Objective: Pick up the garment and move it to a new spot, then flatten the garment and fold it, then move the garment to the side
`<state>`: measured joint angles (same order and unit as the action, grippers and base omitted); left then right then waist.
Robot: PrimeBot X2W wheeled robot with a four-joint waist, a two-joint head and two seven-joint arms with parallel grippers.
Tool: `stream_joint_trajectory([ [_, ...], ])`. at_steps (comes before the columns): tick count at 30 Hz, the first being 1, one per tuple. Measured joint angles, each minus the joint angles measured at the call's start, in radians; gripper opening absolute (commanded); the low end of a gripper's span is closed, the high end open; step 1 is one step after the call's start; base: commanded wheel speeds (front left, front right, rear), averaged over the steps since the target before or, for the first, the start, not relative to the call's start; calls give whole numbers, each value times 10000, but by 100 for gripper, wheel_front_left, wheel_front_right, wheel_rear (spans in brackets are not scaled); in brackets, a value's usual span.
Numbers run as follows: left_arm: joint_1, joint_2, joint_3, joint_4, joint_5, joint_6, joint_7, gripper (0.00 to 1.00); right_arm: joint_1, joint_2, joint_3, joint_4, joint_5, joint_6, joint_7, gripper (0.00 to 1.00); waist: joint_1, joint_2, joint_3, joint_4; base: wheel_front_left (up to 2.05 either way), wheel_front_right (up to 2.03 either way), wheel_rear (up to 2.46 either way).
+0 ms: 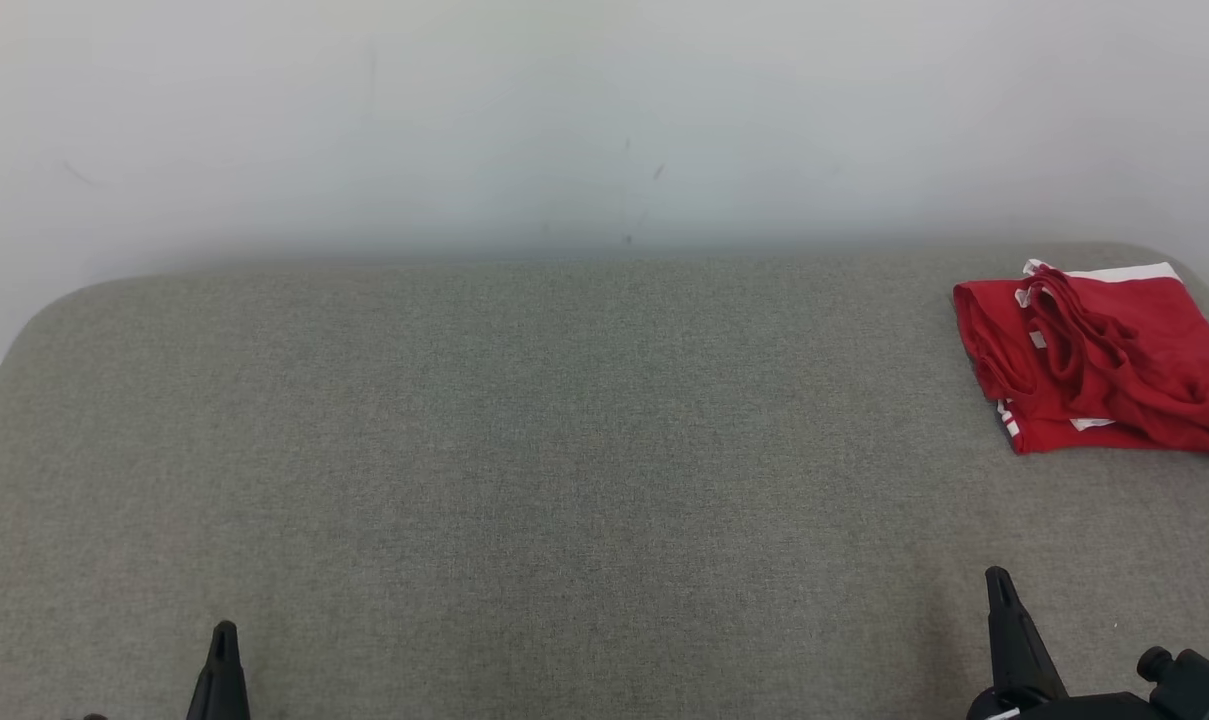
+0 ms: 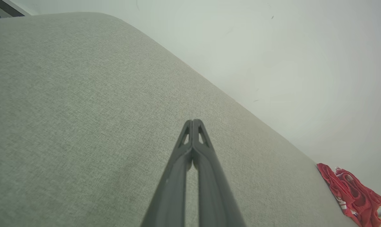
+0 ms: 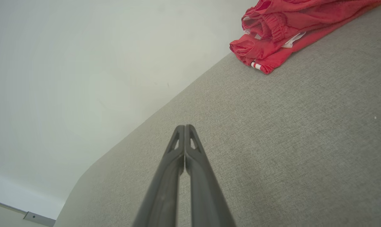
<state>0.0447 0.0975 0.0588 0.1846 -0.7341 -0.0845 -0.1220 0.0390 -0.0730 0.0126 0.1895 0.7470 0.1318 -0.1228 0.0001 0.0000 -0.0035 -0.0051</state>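
Observation:
The garment (image 1: 1099, 360) is red with white trim and lies folded in a compact bundle at the far right of the grey fabric surface (image 1: 564, 450). It also appears at the lower right of the left wrist view as the garment (image 2: 351, 194), and at the top right of the right wrist view as the garment (image 3: 288, 28). My left gripper (image 1: 224, 632) is low at the near left, shut and empty, fingertips pressed together (image 2: 193, 121). My right gripper (image 1: 997, 578) sits at the near right, well short of the garment, also shut with nothing held (image 3: 184, 126).
A pale wall (image 1: 604, 120) rises directly behind the surface. The surface has rounded far corners (image 1: 64, 300), and the garment lies close to its right edge. A strip of floor and baseboard (image 3: 32, 216) shows beyond the surface's left end.

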Motion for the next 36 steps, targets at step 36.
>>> stream_joint_trajectory([
  [36, -718, -224, 265, 295, -4289, -211, 1154, 0, -676, -12, -439, 265, 4364, 0, 1014, 0, 0, 0, 26, 19, 0, 0, 0],
])
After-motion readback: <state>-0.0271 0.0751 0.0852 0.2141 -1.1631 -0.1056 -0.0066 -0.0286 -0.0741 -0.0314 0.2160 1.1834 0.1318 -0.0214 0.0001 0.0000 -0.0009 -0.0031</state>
